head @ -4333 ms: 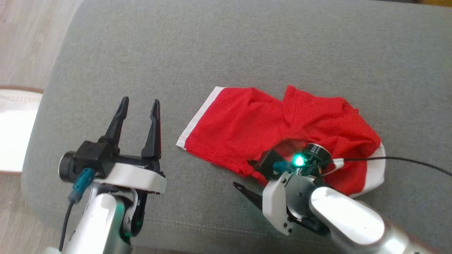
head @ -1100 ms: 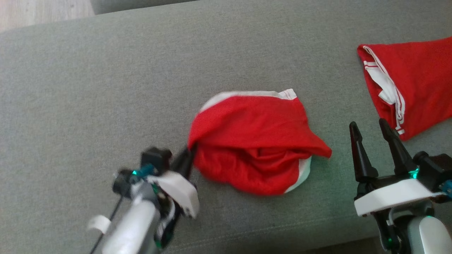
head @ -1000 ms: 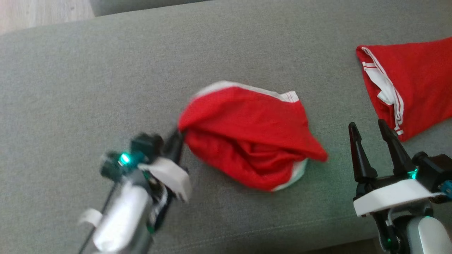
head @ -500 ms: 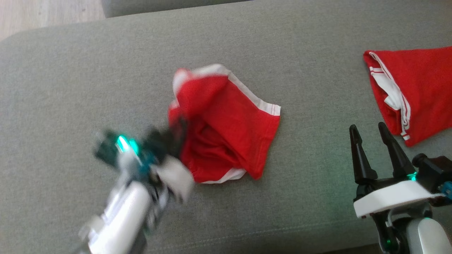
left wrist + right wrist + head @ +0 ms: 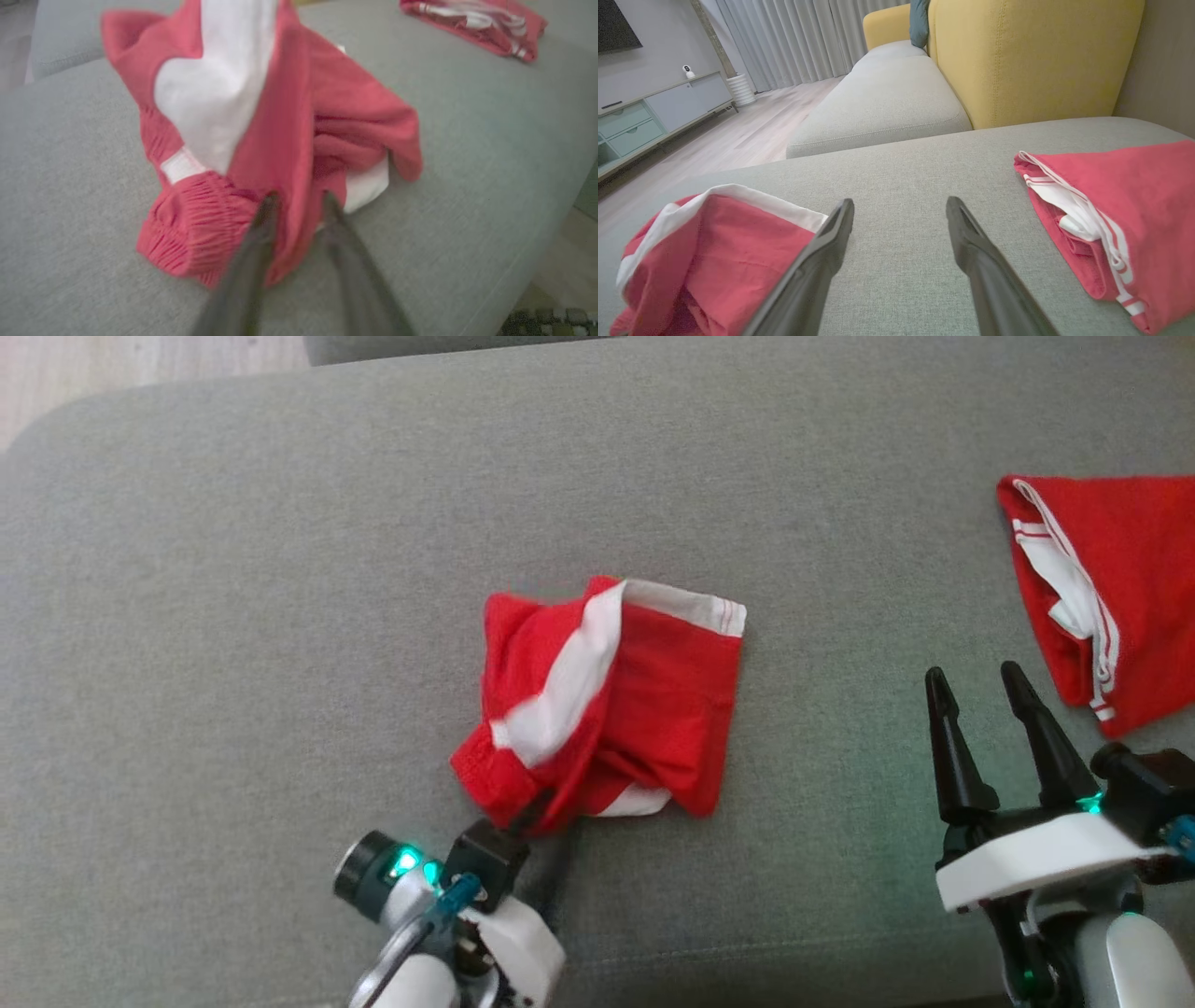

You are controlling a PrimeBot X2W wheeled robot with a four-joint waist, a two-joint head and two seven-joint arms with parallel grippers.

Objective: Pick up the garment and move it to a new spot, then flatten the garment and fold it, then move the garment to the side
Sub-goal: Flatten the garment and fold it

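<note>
— Pinching the near edge of the garment (image 5: 644, 691), left fingers (image 5: 528, 814) sit close to the near edge of the sofa cushion (image 5: 280, 616)?
— No; it's mid-cushion, bare grey left and far. Right fingers (image 5: 952, 756) gape empty (red cloth (image 5: 1130, 597) far right).

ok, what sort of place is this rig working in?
Most likely a home living room: a grey sofa seat as the work surface, a yellow backrest behind it, plus a low cabinet and floor-length curtains.
</note>
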